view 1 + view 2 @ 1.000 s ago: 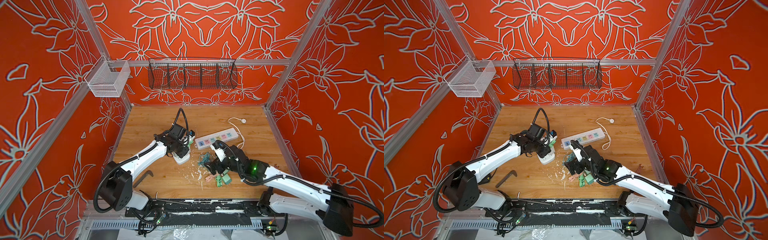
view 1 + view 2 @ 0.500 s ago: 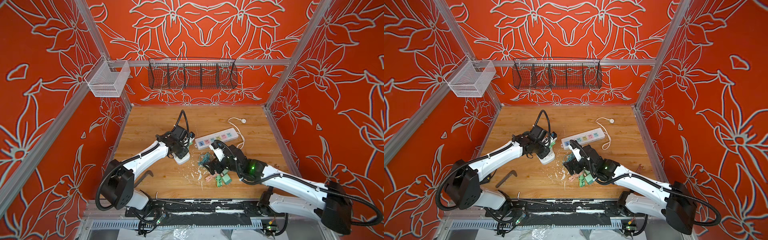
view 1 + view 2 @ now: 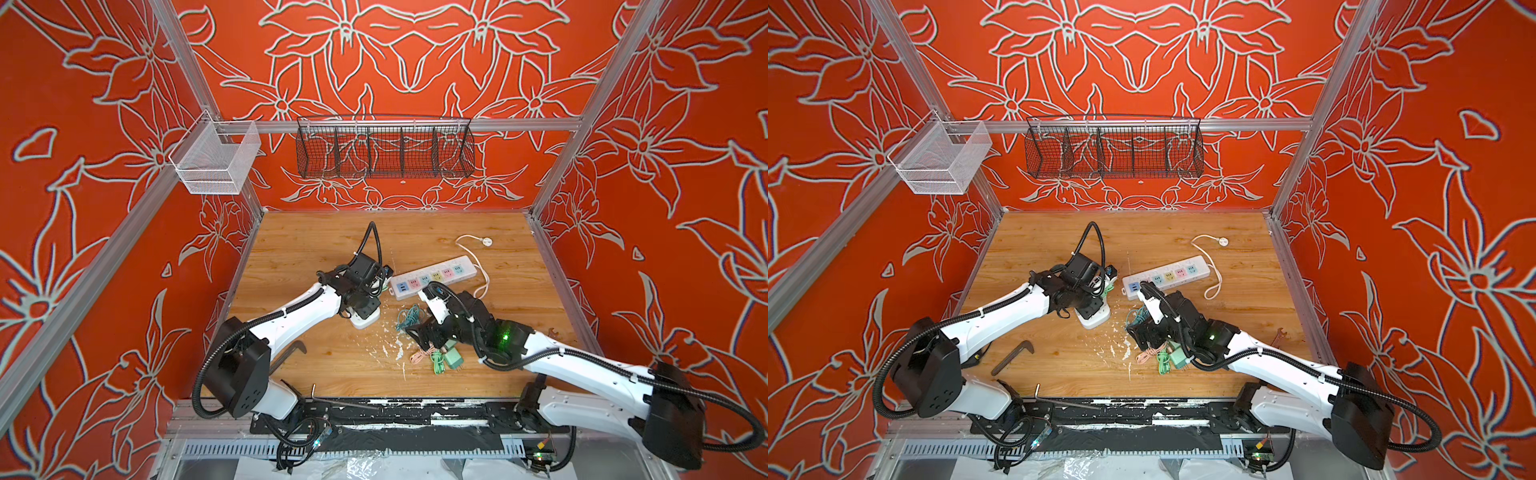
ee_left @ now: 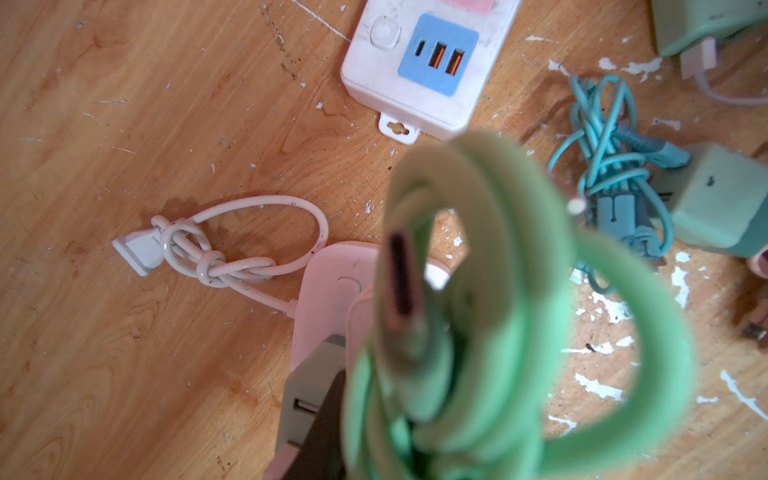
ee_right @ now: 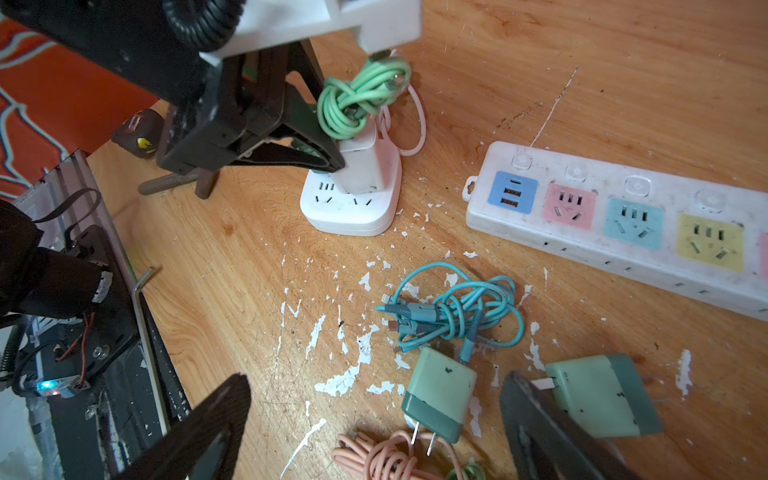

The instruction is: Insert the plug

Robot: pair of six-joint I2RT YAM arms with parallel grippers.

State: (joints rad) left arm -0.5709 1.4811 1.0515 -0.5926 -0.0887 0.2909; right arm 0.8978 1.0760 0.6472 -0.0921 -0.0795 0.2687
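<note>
- Now, the left end effector (image 5: pixel 338 164) is seen clamped on the white charger (image 5: pixel 363 170), with the jaws pinched against its sides.
- The charger is held upright on the small white socket block (image 5: pixel 353 216), its base touching the block's top face. Whether the prongs are fully home cannot be told.
- A green cable (image 5: pixel 357 99) is knotted in a coil on top of the charger, and much of the left wrist view is blocked by it.
- The step in hand is judged to be the insertion itself, at or near the final push.
- A straight downward press is called for next, with the charger kept square to the block.
- The block looks light and is held by nothing, so a slide or a tilt could be caused by any sideways load.
- After that, the grip would have to be let go without the charger being lifted out.
- The right end effector (image 5: pixel 374 386) is held wide open and empty above the table (image 5: pixel 582 83).
- Beneath it lie the green adapters (image 5: pixel 440 395), a teal cable (image 5: pixel 453 311) and a pink cable (image 5: pixel 382 457); none is touched.
- The long power strip (image 5: pixel 623 224) is seen near the socket block but apart from it.
- Against a second ago, little is changed: the left wrist is shifted slightly toward the long strip, and the block is found on the same spot.
- The clamp is unchanged, and the right end effector is just as wide and idle.
</note>
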